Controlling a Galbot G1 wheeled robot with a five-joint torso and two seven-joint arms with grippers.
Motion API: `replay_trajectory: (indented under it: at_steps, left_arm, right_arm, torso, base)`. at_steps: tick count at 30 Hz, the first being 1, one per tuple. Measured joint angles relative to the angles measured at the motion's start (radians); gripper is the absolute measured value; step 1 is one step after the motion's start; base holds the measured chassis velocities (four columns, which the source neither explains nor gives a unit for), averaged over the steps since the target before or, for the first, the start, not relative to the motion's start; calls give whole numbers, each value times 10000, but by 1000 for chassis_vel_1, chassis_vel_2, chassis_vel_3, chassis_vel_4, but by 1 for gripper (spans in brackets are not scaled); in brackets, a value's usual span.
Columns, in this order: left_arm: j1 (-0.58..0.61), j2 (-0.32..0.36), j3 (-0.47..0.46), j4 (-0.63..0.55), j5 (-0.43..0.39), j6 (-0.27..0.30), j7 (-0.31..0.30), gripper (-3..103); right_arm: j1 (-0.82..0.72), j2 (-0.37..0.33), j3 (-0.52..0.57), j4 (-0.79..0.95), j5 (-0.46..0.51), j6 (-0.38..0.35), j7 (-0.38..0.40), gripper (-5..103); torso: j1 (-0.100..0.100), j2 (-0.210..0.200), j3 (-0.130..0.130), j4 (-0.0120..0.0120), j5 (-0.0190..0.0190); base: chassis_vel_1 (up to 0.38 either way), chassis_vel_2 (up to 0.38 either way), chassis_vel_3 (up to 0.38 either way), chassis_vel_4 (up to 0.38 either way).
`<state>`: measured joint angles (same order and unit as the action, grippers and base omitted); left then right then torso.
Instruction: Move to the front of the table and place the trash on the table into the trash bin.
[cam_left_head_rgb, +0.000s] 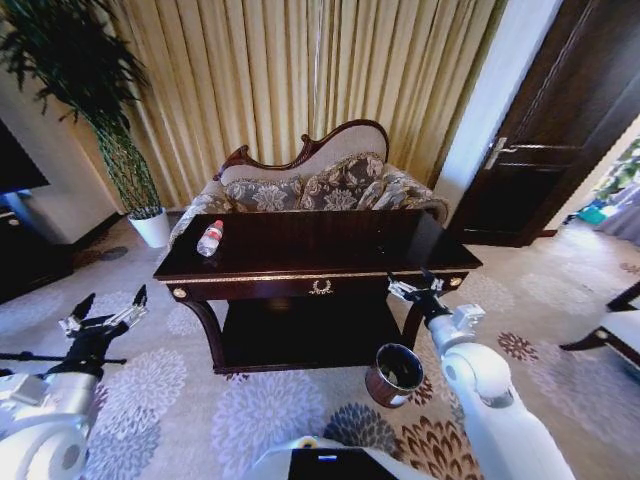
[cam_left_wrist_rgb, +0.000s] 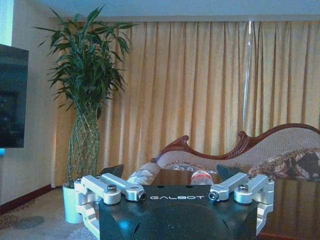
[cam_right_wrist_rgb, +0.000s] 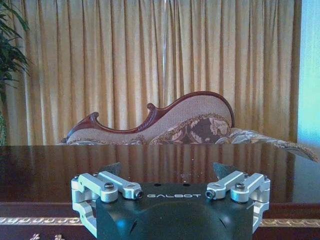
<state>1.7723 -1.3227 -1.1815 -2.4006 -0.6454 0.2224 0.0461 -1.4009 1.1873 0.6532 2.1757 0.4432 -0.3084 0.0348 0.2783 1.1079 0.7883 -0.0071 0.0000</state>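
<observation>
Bottle lies on the table's left end — bin stands on the carpet below its right front. Left gripper and right gripper hover before the table, fingers spread, empty.

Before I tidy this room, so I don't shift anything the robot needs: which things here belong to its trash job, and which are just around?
Job:
table
plastic bottle with red cap, lying on the table's left end
trash bin, on the carpet by the right front leg

Just around:
sofa
potted plant
curtains
door
</observation>
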Motion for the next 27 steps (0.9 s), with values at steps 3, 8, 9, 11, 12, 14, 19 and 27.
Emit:
replay_trajectory:
  at_steps: [3,8,9,11,12,14,19,27]
  left_arm:
    - [17,-23,14,6,-3,-20,17,100]
    - [23,-25,28,64,-15,-139,64,100]
    - [23,-25,28,64,-15,-139,64,100]
    - [37,-29,28,77,-18,-165,79,100]
    - [37,-29,28,77,-18,-165,79,100]
    - [44,-31,24,93,-20,-179,82,100]
    - [60,-31,0,104,-27,-188,84,100]
    - [64,-36,-9,104,-33,-192,83,100]
  right_arm:
    - [7,-7,0,-37,-17,24,5,100]
    - [35,-31,4,-121,-42,41,15,100]
    - [35,-31,4,-121,-42,41,15,100]
    - [42,-31,-19,-145,-56,44,17,100]
    - [42,-31,-19,-145,-56,44,17,100]
    - [62,-32,-44,-160,-64,46,18,100]
    - [84,-41,-72,-170,-64,49,23,100]
    - [87,-52,-79,-186,-61,51,26,100]
  torso:
    - [1,0,1,0,0]
    - [3,0,1,-1,-1]
    - [3,0,1,-1,-1]
    - [2,0,1,-1,0]
    - [2,0,1,-1,0]
    - [1,0,0,0,0]
    - [1,0,0,1,0]
    - [2,0,0,-1,-1]
  base:
    - [-103,98,101,-86]
    - [-87,85,97,-85]
    - [-93,72,99,-71]
    - [-69,63,81,-59]
    - [-69,78,62,-59]
    - [-63,85,58,-82]
    - [-82,91,67,-74]
    - [-96,81,88,-89]
